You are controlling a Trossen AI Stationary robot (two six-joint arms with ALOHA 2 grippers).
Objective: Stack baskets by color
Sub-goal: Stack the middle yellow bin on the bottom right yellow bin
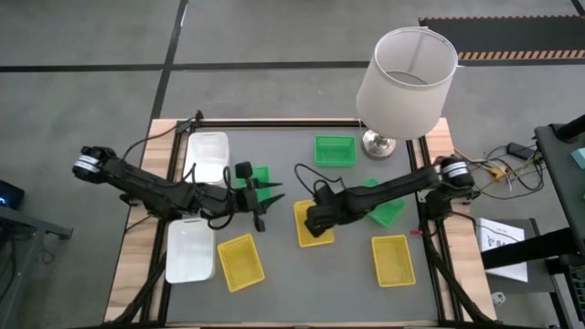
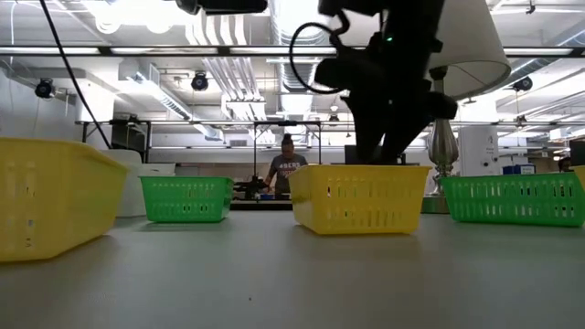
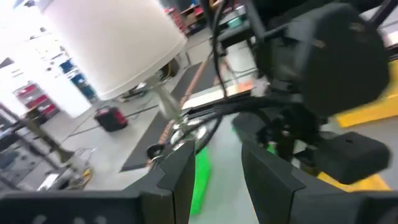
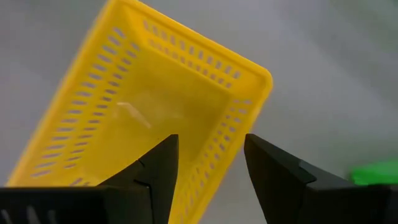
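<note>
yellow basket (image 1: 312,225) upright, long axis near-to-far.

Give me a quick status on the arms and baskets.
Right gripper open over middle yellow basket. Left gripper open, empty, waiting near green basket. Nothing stacked.

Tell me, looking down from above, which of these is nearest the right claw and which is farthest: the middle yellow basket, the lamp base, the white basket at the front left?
From the right gripper:
1. Middle yellow basket, directly under it.
2. Lamp base, back right.
3. Front-left white basket, far left.
</note>
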